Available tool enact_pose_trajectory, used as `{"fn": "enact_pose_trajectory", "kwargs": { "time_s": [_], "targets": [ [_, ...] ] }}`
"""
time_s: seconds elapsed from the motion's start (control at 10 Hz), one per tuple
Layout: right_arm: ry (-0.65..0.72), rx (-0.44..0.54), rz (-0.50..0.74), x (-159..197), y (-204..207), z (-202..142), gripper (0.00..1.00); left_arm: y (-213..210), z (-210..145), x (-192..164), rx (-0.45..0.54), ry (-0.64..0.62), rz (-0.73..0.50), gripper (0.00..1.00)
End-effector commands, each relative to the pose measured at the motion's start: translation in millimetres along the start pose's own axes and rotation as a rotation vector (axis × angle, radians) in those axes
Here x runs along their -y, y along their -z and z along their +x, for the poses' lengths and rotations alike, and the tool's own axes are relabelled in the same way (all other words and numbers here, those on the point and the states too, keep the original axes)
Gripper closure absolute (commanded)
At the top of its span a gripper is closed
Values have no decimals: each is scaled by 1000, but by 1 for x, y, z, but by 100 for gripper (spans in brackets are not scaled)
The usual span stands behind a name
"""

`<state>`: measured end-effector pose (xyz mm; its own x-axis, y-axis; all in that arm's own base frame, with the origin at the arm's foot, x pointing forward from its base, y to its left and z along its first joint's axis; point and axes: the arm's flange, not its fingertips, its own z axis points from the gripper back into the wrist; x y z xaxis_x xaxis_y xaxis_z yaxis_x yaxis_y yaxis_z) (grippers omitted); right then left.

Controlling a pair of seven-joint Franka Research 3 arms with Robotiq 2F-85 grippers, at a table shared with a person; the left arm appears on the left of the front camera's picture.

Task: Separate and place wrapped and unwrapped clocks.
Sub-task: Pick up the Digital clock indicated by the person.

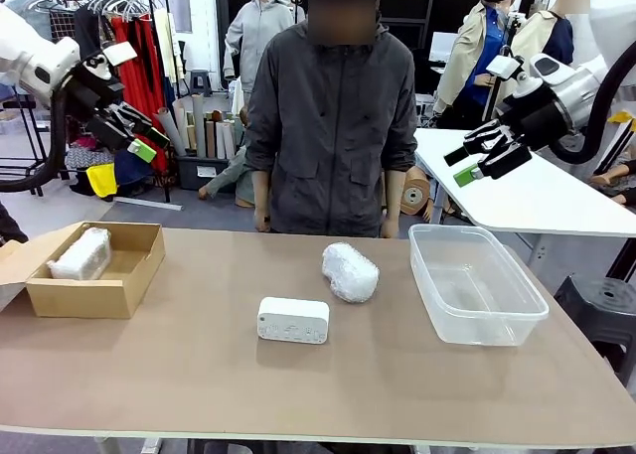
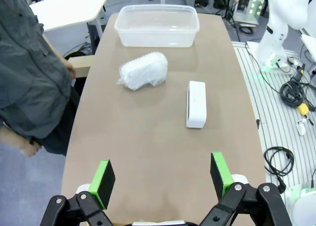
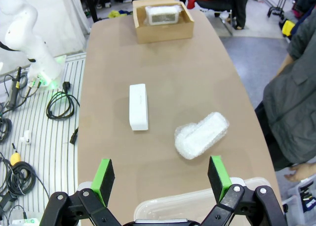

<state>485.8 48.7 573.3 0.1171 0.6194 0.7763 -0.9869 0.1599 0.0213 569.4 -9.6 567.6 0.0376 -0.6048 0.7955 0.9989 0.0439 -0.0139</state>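
A bare white block clock (image 1: 293, 319) (image 2: 196, 104) (image 3: 138, 107) lies at the table's middle front. Beside it, farther back, rests a bubble-wrapped clock (image 1: 350, 271) (image 2: 143, 70) (image 3: 202, 135). Another wrapped clock (image 1: 81, 254) (image 3: 164, 14) lies inside the brown cardboard box (image 1: 117, 297) (image 3: 163, 31) at the left. My left gripper (image 1: 138, 133) (image 2: 163, 179) hangs open high above the table's left end, holding nothing. High at the right, my right gripper (image 1: 475, 155) (image 3: 161, 176) is open and empty too.
A clear plastic tub (image 1: 473, 283) (image 2: 157, 25) (image 3: 207, 204) stands empty at the table's right. A person in a grey jacket (image 1: 333, 116) stands at the far edge, arms down. A white table (image 1: 532, 191) is behind on the right.
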Motion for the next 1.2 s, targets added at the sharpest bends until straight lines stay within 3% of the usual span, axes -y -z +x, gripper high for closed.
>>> {"fn": "enact_pose_trajectory", "kwargs": {
  "time_s": [0.0,1.1],
  "targets": [
    [-4,10,2,-1,0,1,0,-1,-1,1,1,17,-4,0],
    [-4,10,2,-1,0,1,0,-1,-1,1,1,17,-4,0]
  ]
}}
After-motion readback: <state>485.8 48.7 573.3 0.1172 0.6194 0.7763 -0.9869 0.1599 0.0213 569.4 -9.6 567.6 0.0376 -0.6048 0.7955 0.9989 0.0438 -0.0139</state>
